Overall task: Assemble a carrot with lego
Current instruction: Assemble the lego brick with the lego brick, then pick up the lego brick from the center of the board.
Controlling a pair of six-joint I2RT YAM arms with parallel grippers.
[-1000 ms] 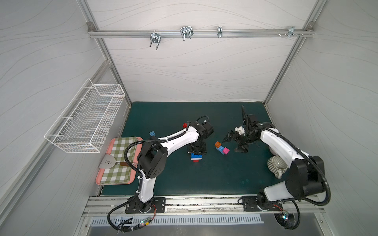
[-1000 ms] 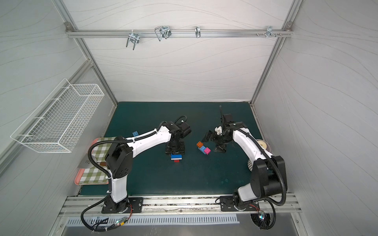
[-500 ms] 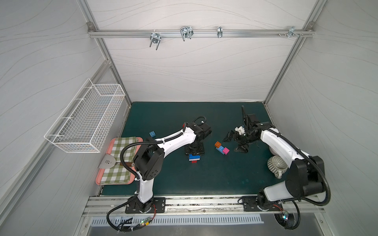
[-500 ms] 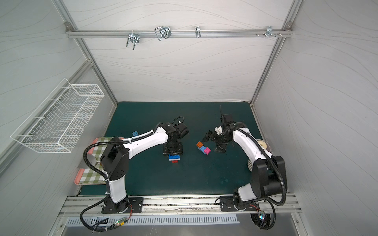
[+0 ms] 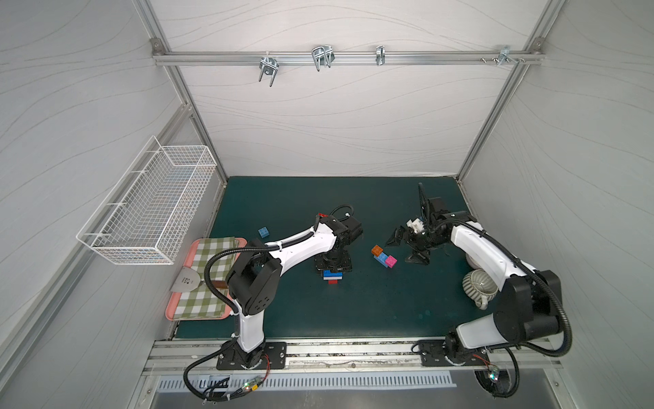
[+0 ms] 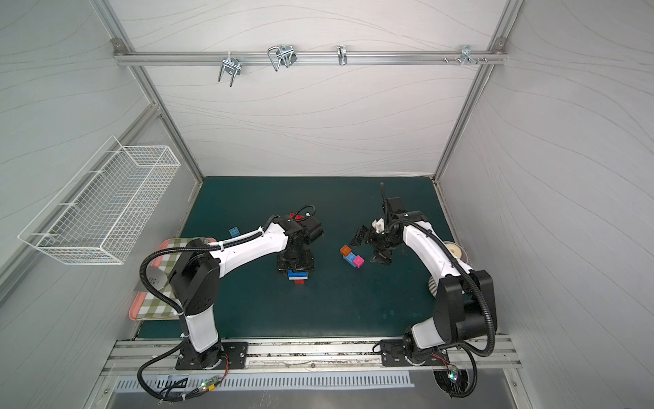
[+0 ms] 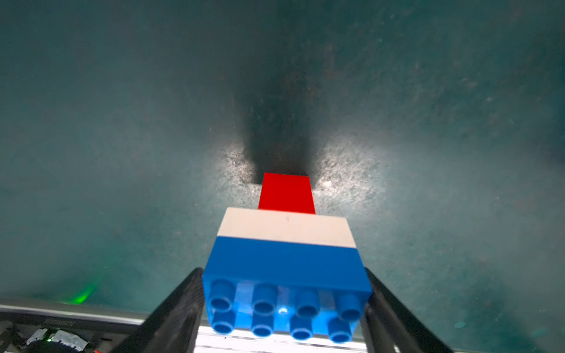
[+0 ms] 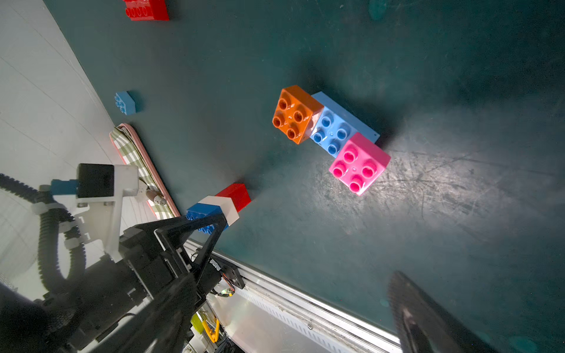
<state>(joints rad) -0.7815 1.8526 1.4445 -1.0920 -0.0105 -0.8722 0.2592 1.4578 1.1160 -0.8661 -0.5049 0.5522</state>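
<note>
The carrot (image 5: 332,277) (image 6: 299,276) is a short stack of three lego bricks, with the red tip on the green mat, white in the middle and a blue brick (image 7: 286,266) on top, studs up. My left gripper (image 5: 332,263) (image 7: 284,272) reaches down over it, closed, fingertips against the blue brick's two short ends. To its right lies a light-blue brick (image 8: 334,128) with an orange brick (image 8: 295,114) and a pink brick (image 8: 359,163) on it. My right gripper (image 5: 407,249) (image 6: 369,249) hovers open just right of that cluster, holding nothing.
A small blue brick (image 5: 263,232) lies near the left wall. A red brick (image 8: 146,9) lies behind the left wrist. A pink tray (image 5: 208,311) with a checked cloth sits at front left. A ribbed cup (image 5: 479,285) stands under the right arm. A wire basket (image 5: 152,209) hangs on the left wall.
My left gripper's jaws have stayed closed on the blue brick's ends. The left wrist and the stack have shifted slightly left. The right arm has not moved.
</note>
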